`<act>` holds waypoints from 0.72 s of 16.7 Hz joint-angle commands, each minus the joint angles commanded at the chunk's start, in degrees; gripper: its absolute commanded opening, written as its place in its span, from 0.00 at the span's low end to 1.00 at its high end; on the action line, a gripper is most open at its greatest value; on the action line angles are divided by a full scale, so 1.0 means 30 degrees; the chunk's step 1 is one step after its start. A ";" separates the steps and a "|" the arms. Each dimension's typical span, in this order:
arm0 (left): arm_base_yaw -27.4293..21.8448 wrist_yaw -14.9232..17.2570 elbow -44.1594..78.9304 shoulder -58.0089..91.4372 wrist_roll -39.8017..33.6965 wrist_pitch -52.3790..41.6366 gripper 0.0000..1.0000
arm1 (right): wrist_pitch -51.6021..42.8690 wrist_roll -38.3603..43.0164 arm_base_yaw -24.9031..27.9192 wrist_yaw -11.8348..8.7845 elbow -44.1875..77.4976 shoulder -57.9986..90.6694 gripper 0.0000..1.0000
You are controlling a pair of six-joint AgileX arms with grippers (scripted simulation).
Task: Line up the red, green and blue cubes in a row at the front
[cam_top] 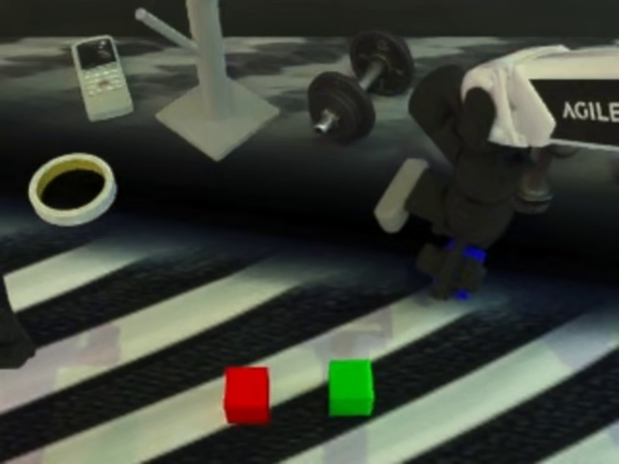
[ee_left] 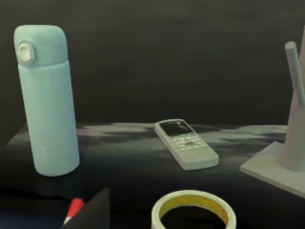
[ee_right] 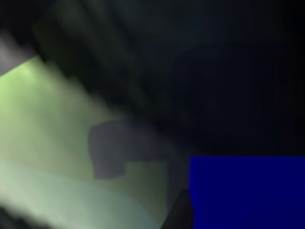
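Blue cube (cam_top: 471,255) | between right gripper (cam_top: 451,271) fingers, clamped | behind green cube (cam_top: 350,387)

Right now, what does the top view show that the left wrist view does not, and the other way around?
Only the top view shows the red cube, the green cube, the dumbbell and the right hand around the blue cube. Only the left wrist view shows the pale blue flask and a red-tipped object that I cannot identify. Both show the remote, the tape roll and the white stand.
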 joint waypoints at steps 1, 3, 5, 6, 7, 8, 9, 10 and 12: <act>0.0000 0.0000 0.0000 0.0000 0.0000 0.0000 1.00 | -0.0064 -0.0016 0.0017 -0.0001 0.0058 -0.0010 0.00; 0.0000 0.0000 0.0000 0.0000 0.0000 0.0000 1.00 | -0.0798 -0.0060 0.0076 -0.0006 0.0615 -0.0213 0.00; 0.0000 0.0000 0.0000 0.0000 0.0000 0.0000 1.00 | -0.2160 -0.0037 0.0085 -0.0009 0.1469 -0.0635 0.00; 0.0000 0.0000 0.0000 0.0000 0.0000 0.0000 1.00 | -0.2949 -0.0036 0.0102 -0.0011 0.1918 -0.0869 0.00; 0.0000 0.0000 0.0000 0.0000 0.0000 0.0000 1.00 | -0.3648 -0.0039 0.0122 -0.0014 0.2346 -0.1096 0.00; 0.0000 0.0000 0.0000 0.0000 0.0000 0.0000 1.00 | -0.4165 -0.0045 0.0145 -0.0015 0.2708 -0.1305 0.00; 0.0000 0.0000 0.0000 0.0000 0.0000 0.0000 1.00 | -0.4480 -0.0047 0.0159 -0.0015 0.2943 -0.1483 0.00; 0.0000 0.0000 0.0000 0.0000 0.0000 0.0000 1.00 | -0.4594 -0.0047 0.0165 -0.0014 0.3031 -0.1562 0.00; 0.0000 0.0000 0.0000 0.0000 0.0000 0.0000 1.00 | -0.4594 -0.0047 0.0165 -0.0014 0.3031 -0.1562 0.00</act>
